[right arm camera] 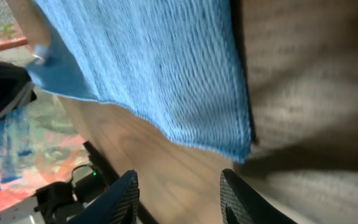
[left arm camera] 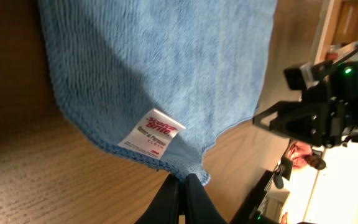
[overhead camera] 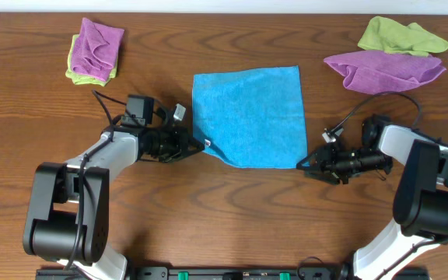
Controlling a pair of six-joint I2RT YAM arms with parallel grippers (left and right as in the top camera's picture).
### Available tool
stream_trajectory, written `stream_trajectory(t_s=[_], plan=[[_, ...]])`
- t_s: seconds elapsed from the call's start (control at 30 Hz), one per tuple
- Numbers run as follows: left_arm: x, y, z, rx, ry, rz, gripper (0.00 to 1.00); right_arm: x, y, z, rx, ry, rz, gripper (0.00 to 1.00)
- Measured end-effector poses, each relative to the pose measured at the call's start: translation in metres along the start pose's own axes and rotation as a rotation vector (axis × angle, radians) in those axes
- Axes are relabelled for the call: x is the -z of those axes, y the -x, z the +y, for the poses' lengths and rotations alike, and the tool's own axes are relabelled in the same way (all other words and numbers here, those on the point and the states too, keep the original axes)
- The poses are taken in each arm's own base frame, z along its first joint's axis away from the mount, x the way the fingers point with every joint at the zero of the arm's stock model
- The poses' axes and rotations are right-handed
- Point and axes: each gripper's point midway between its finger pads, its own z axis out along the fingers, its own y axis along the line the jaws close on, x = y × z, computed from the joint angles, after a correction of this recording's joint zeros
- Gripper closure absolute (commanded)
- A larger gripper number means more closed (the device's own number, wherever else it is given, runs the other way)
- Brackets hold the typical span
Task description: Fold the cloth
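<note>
The cloth [overhead camera: 247,117] lies flat and spread open in the middle of the wooden table [overhead camera: 232,225], between my two arms, a little turned so that its edges do not run parallel with the table edge. My left gripper [left arm camera: 180,182] is at the near left corner of the cloth, the corner which carries the small white tag [left arm camera: 153,138]. There my two fingers are pressed together with no gap, and their tips meet exactly at the hem of this corner, so the edge seems to be pinched between them. My right gripper [right arm camera: 178,180] is at the near right corner. Here my fingers [right arm camera: 120,199] stand apart, low over the wood, and nothing is between them; the blue corner is just in front of the tips but does not touch them. At the far left of the table a purple cloth [overhead camera: 99,43] rests on top of a lime-green cloth [overhead camera: 76,71]. At the far right another lime-green cloth [overhead camera: 399,35] lies crumpled, and a second purple cloth [overhead camera: 383,68] lies just beside it, nearer to me.
</note>
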Motion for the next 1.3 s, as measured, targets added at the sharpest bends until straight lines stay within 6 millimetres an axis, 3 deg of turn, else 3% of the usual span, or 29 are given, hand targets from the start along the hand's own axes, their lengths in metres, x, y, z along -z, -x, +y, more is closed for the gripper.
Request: stream_trajectory(t_s=[0.07,0.3,0.43,0.73,1.03,1.3], plan=[[0.001,0.002,-0.001,-0.001,-0.003,-0.004,0.94,0.000,-0.001,0.000,-0.020,0.000,0.002,0.46],[0.001,0.001,-0.003,0.008,-0.014,0.001,0.94,-0.009,0.004,0.008,-0.050,0.007,-0.006,0.44],[0.001,0.001,-0.003,0.021,-0.017,0.002,0.94,-0.007,0.016,0.008,-0.084,-0.005,-0.062,0.48],[0.001,0.000,-0.005,0.027,-0.025,0.005,0.94,-0.002,0.020,-0.001,-0.220,-0.080,-0.100,0.47],[0.001,0.000,-0.006,0.027,-0.035,0.010,0.94,0.005,0.034,-0.002,-0.191,-0.107,-0.166,0.48],[0.001,-0.001,-0.007,0.028,-0.038,0.011,0.94,0.003,0.040,-0.004,-0.163,-0.144,-0.185,0.63]])
